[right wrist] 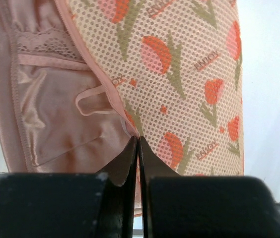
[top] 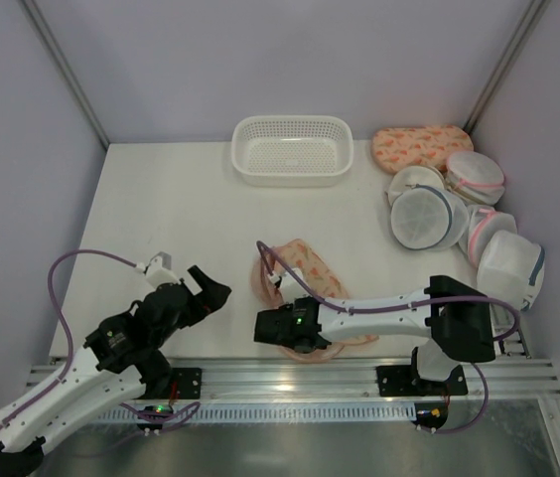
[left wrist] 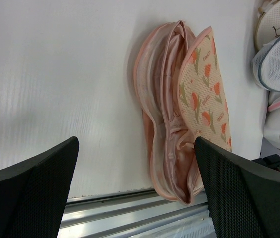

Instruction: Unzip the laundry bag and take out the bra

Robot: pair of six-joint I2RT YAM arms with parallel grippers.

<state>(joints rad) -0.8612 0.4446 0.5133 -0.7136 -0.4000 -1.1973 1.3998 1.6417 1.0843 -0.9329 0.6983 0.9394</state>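
Bra (left wrist: 172, 124) lies inside laundry bag (left wrist: 204, 94), basket (top: 292, 149) behind.

Robot lab cell — white table (top: 171, 229) is enclosed by plain panels (top: 290, 60) and metal posts (top: 69, 75); aluminium rail (top: 290, 370) is fixed along the near edge.

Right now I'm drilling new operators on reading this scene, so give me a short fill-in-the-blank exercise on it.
1. The right gripper is ____ on the edge of the laundry bag.
2. The left gripper stands ____, holding nothing.
3. The bra lies ____ the unzipped bag.
4. The white basket at the far edge is ____.

Missing words: shut; open; inside; empty.
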